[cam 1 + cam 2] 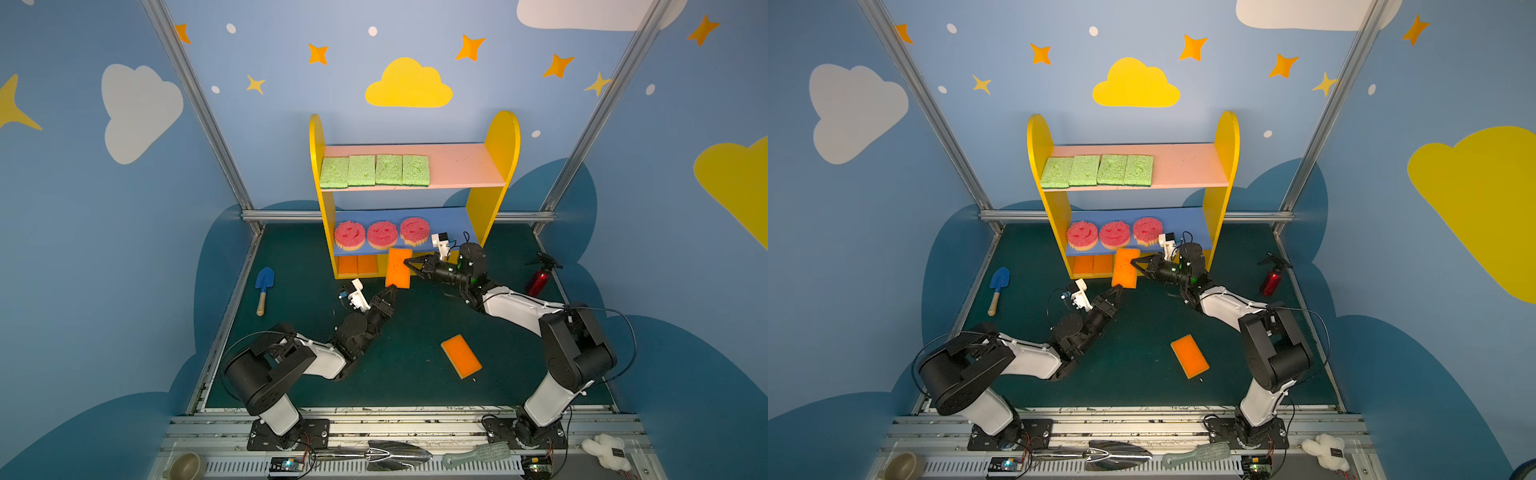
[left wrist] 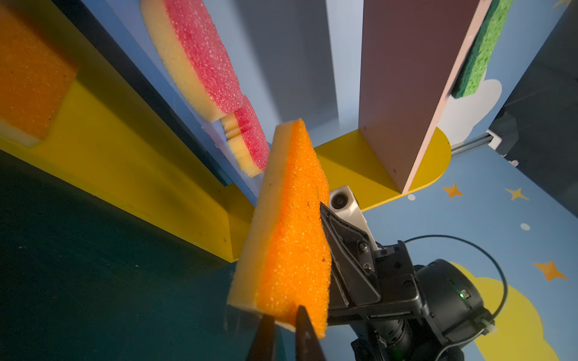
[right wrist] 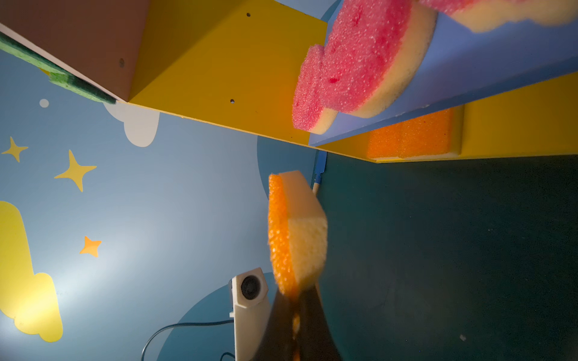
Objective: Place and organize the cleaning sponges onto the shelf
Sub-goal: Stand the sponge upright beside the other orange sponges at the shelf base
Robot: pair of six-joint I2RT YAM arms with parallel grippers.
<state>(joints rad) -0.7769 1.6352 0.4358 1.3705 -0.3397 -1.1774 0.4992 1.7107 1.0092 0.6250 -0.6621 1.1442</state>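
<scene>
An orange sponge (image 1: pixel 398 268) with a yellow underside hangs tilted in front of the yellow shelf (image 1: pixel 500 166), held from two sides. My right gripper (image 1: pixel 409 263) is shut on its right edge (image 3: pixel 295 298). My left gripper (image 1: pixel 391 291) is shut on its lower corner (image 2: pixel 284 312). Several green sponges (image 1: pixel 374 170) lie in a row on the pink top board. Three pink smiley sponges (image 1: pixel 382 235) sit on the blue middle board. Two orange sponges (image 1: pixel 357 264) rest on the yellow base at the left. Another orange sponge (image 1: pixel 461 356) lies on the green floor at the front right.
A blue toy trowel (image 1: pixel 263 286) lies on the floor left of the shelf. A red spray bottle (image 1: pixel 539 278) stands to its right by the wall. On the front rail lie a metal trowel (image 1: pixel 395 453), a brush (image 1: pixel 478 455), a bowl (image 1: pixel 187 465) and a white plush (image 1: pixel 604 451).
</scene>
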